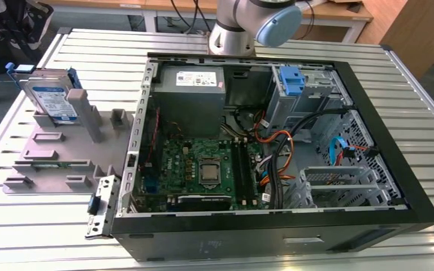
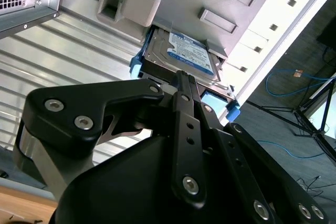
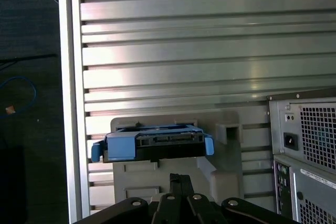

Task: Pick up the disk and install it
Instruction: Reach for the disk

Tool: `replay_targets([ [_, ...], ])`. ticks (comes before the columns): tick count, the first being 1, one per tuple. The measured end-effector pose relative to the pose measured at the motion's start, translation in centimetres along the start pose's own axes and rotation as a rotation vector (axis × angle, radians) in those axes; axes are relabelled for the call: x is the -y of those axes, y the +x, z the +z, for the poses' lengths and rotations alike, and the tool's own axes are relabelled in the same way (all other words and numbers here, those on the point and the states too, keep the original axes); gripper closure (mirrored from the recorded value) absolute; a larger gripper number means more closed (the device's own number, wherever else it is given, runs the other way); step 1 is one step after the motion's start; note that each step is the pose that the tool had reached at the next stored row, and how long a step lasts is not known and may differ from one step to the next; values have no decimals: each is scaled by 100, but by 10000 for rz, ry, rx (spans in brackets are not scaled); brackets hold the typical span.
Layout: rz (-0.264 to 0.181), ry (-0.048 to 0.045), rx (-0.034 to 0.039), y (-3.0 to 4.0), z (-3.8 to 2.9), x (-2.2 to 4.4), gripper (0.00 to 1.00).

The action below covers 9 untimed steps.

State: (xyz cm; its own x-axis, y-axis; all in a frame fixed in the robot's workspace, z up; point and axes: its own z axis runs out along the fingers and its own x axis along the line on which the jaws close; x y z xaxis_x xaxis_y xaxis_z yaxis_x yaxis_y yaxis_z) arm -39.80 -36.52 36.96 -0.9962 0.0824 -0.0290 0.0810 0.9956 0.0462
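1. The exterior view stands high and well back, looking down at a slant over the open computer case (image 1: 277, 226) and the counter (image 1: 43, 226).
2. Both wrist views sit close behind the end effector (image 2: 184, 85) (image 3: 179, 182) and look past it.
3. All three views share the disk (image 1: 51, 99) (image 2: 184, 56) (image 3: 152, 145) in its grey holder (image 1: 59, 152).

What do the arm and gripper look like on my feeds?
The arm is a silver-grey tube with a pale blue round joint cap. The gripper is matte black, made of flat bar links with silver screws, on a silver wrist ring.
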Motion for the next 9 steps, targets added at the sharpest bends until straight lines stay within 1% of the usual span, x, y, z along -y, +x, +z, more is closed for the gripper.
replay_targets([
  [9,2,1,0,0,0,-8,89],
])
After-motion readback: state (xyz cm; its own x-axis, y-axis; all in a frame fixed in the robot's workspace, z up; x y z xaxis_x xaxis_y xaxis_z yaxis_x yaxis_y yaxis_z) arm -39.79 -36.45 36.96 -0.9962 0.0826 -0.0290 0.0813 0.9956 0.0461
